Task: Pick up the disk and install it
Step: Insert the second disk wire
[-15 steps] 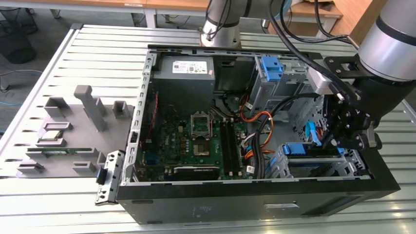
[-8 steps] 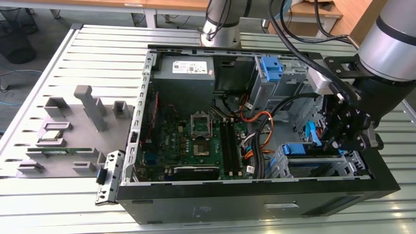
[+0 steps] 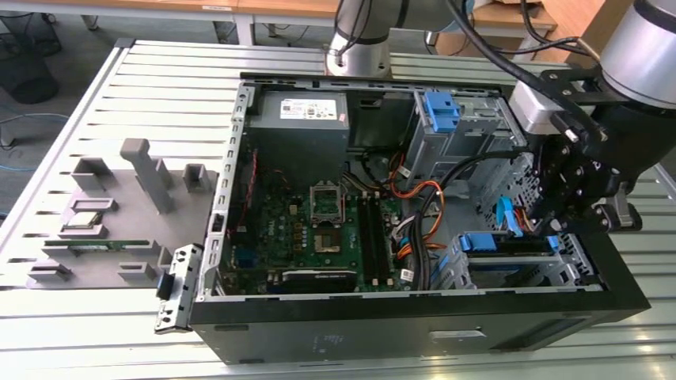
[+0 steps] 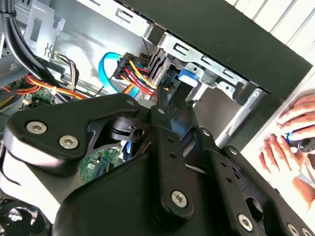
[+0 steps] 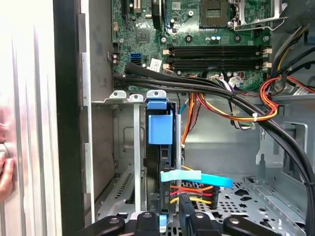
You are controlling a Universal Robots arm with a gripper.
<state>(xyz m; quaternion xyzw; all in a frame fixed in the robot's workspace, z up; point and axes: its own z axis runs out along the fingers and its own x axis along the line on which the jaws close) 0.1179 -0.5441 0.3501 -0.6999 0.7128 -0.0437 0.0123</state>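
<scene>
Slatted aluminium table [image 3: 127, 71], grey floor and wooden desks behind it

Open black tower computer case [image 3: 423, 332] lies on its side on the table, green motherboard [image 3: 328, 222] facing up

Grey-and-silver robot arm [image 3: 655, 39] reaches in over the corner at the exterior view's right, black gripper [image 3: 544, 226] low inside the case just above the lower grey metal drive cage [image 3: 507, 269]

The gripper is part open, and nothing is seen held in it

Grey moulded parts tray [image 3: 116, 214] on the table at the exterior view's left of the case

Grey power-supply box with white label [image 3: 301, 111] at the far end of the case, bare blue plastic bracket [image 3: 438, 111] in the upper bay

The disk [image 5: 160, 129] is in the lower cage, edge-on in a slot. Its blue plastic rail tab shows on top; the label face is hidden

Light-blue flat cable [image 5: 197, 178] and red/yellow/black wire bundle [image 5: 192, 192] lie at the disk's near end, beside the gripper

Thick black cables [image 5: 236, 98] cross between motherboard and cage

A person's hand [image 4: 295, 132] rests on the table just outside the case wall
</scene>
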